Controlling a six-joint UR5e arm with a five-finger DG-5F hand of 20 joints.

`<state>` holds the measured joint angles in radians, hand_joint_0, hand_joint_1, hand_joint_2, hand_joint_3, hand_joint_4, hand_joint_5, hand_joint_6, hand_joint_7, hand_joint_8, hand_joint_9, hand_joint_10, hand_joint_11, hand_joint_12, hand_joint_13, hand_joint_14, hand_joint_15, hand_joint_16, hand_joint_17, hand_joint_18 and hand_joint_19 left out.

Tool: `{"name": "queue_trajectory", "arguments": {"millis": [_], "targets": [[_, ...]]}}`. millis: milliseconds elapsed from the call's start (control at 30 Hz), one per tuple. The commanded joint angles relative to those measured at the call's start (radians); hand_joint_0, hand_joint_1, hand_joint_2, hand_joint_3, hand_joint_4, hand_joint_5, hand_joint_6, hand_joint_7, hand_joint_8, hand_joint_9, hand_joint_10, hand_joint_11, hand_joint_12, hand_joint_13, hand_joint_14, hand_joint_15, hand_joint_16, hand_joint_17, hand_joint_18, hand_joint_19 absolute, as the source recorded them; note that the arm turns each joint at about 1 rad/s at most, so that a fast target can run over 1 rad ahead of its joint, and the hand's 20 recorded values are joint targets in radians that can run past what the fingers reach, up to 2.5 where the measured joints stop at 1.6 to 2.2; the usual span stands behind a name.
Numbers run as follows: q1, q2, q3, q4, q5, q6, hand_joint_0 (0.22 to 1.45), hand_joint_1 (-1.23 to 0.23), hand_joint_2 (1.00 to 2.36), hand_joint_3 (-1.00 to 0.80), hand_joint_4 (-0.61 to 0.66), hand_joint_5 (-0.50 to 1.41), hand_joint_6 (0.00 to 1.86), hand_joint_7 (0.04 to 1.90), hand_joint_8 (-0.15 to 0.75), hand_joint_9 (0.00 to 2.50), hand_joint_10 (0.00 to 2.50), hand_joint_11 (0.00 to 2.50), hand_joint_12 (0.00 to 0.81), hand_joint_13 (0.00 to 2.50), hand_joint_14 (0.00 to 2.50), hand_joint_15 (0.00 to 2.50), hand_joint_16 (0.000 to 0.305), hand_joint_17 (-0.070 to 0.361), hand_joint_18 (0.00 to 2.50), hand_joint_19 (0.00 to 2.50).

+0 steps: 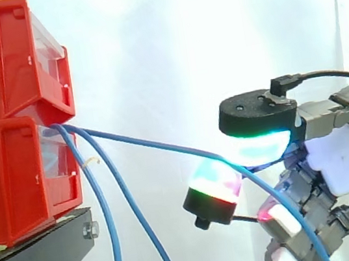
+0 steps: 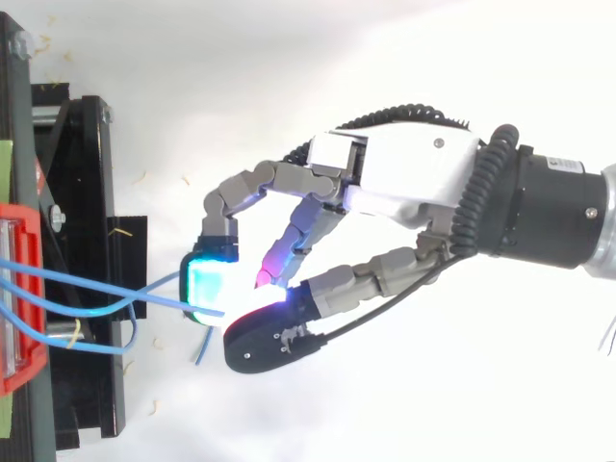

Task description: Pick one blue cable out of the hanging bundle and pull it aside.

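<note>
The fingers [image 1: 259, 147] pinch one blue cable [image 1: 157, 145] between two glowing pads, as we read it (the contact itself is partly hidden). From them it climbs, fairly straight, to the red bins [image 1: 3, 130]. The other cables [image 1: 110, 225] hang beside those bins, well apart from the fingers. We fear a shallow pinch: a pull aside could slide the cable out, or tug the bins.

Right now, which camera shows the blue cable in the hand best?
The side view: the pinched blue cable runs from the red bins to between the hand's pads, apart from two hanging cables. The top view shows a shorter stretch ending at the cyan pad.
</note>
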<state>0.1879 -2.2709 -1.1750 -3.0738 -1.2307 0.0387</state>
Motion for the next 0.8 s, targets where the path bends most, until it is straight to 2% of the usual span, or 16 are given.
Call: {"name": "queue_trajectory", "arguments": {"millis": [0,300,767], "targets": [[0.001,0.001,-0.002,-0.020,0.000,0.006,0.58,-0.85,1.00,-0.04,-0.08,-0.01,0.84,1.15,0.359,1.15,0.02,0.73,0.466,0.97,0.02,0.62,0.059,0.133,0.76,0.50],[0.010,0.001,-0.002,-0.019,0.000,0.056,0.58,-0.83,1.01,-0.05,-0.07,-0.02,0.85,1.15,0.362,1.20,0.02,0.81,0.460,1.01,0.02,0.65,0.058,0.131,0.78,0.52],[0.018,0.001,-0.002,0.017,-0.004,0.053,0.57,-0.82,1.00,-0.03,-0.05,-0.01,0.84,1.17,0.351,1.32,0.03,0.88,0.474,1.12,0.02,0.71,0.060,0.136,0.87,0.56]]}}
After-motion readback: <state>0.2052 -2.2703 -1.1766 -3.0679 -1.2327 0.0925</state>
